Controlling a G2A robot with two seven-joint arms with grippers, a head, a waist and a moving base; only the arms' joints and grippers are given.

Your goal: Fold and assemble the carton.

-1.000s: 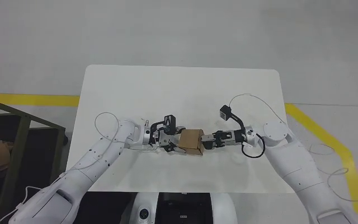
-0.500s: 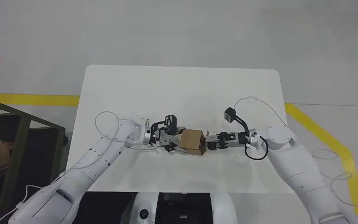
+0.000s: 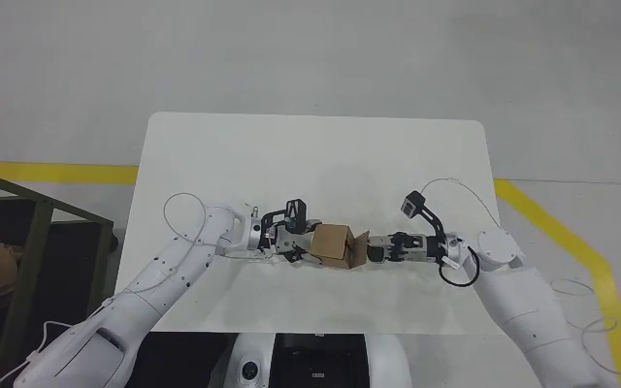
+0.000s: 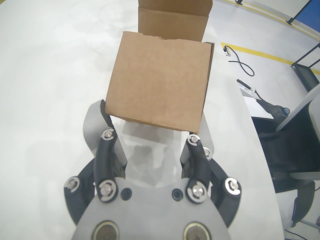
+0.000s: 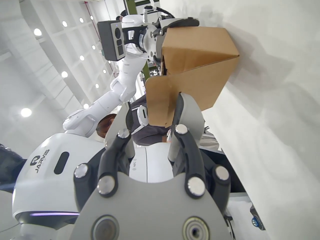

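A brown carton point(image 3: 332, 244) is held up over the white table point(image 3: 310, 155) near its front middle. My left gripper point(image 3: 294, 242) is shut on the carton's left end; in the left wrist view its fingers point(image 4: 106, 116) clamp the near end of the carton point(image 4: 160, 86). The far end flap point(image 4: 172, 8) stands open. My right gripper point(image 3: 375, 250) sits just right of the carton, open. In the right wrist view the open flap point(image 5: 160, 93) reaches between the spread fingers of the right gripper point(image 5: 155, 102), close to one finger point(image 5: 187, 111).
A thin white cable point(image 3: 179, 209) loops on the table beside the left arm. A dark frame point(image 3: 39, 233) stands off the table's left side. The table's front edge point(image 3: 320, 333) runs close below both grippers.
My right gripper has drawn back to the right, away from the carton body, and the carton's right end flap has swung open. The left gripper and the carton kept still.
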